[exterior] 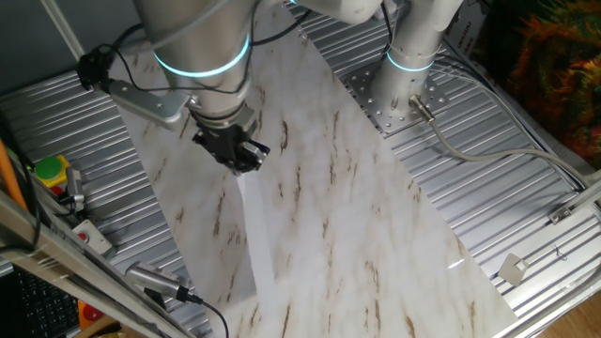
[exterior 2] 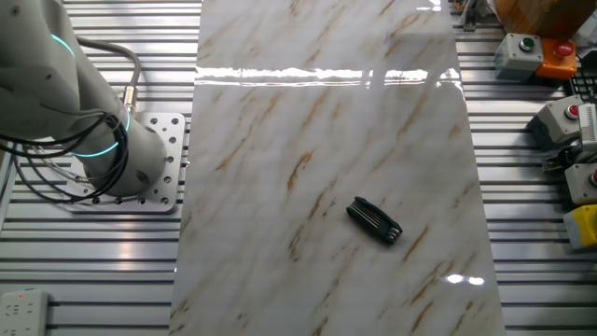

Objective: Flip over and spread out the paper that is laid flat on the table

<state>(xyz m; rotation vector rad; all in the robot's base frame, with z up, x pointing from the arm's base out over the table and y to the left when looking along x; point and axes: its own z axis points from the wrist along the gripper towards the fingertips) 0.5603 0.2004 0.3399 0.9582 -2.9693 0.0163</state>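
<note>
The paper point(exterior: 258, 244) shows in one fixed view as a pale white sheet seen nearly edge-on. It runs from just under the gripper down towards the front edge of the table point(exterior: 376, 235). My gripper point(exterior: 244, 155) is black, points down over the left part of the marble board, and its fingers look pinched on the paper's upper edge. In the other fixed view the table point(exterior 2: 308, 112) shows, but neither the paper nor the gripper does. Only the arm's base point(exterior 2: 112, 159) appears there, at the left.
A small black ribbed object point(exterior 2: 374, 221) lies on the marble in the other fixed view. Button boxes point(exterior 2: 569, 121) and a yellow box point(exterior: 49, 174) stand on the ribbed metal panels point(exterior: 488, 178). Cables point(exterior: 479, 150) run by the arm's base plate point(exterior: 394, 103).
</note>
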